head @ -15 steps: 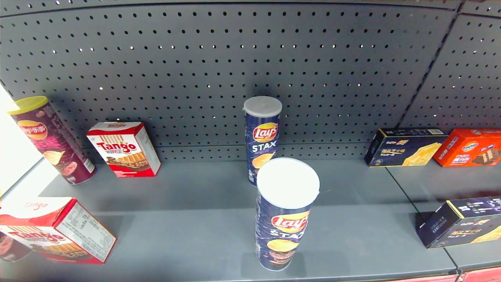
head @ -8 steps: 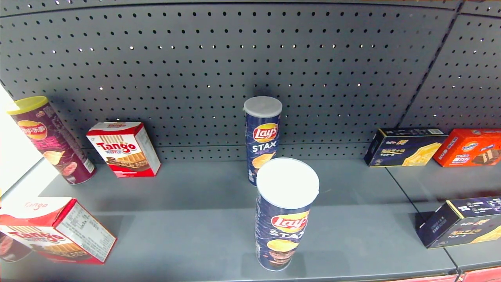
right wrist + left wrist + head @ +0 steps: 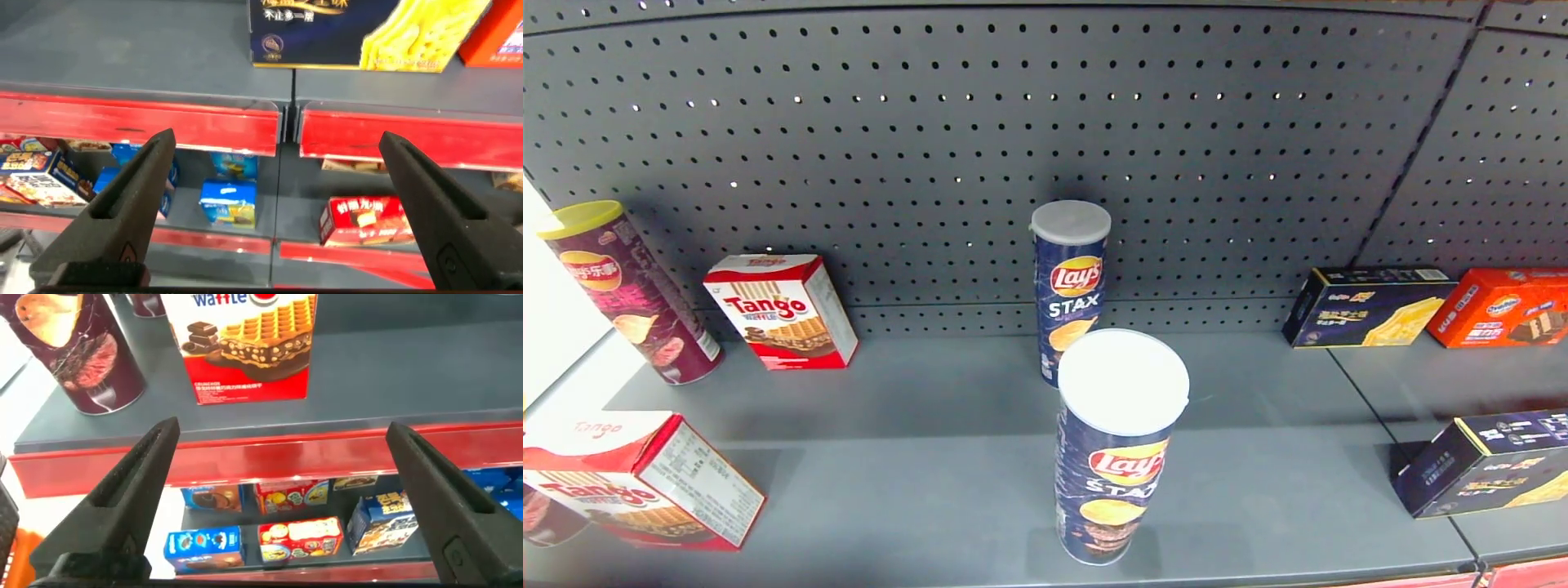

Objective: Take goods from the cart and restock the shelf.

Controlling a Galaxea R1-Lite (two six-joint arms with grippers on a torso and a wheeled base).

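The front can (image 3: 1115, 474) and back can (image 3: 1068, 286), glossy flat-lidded cylinders, stand upright and close together on the smooth grey metal shelf (image 3: 915, 482). The left gripper (image 3: 282, 429) and right gripper (image 3: 278, 137) gape wide, their dark wedge-shaped fingers (image 3: 131, 498) holding nothing.

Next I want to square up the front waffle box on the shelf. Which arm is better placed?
Left, probably. The left gripper is open and empty, facing the waffle box near the shelf edge. The right gripper faces the dark blue box instead.
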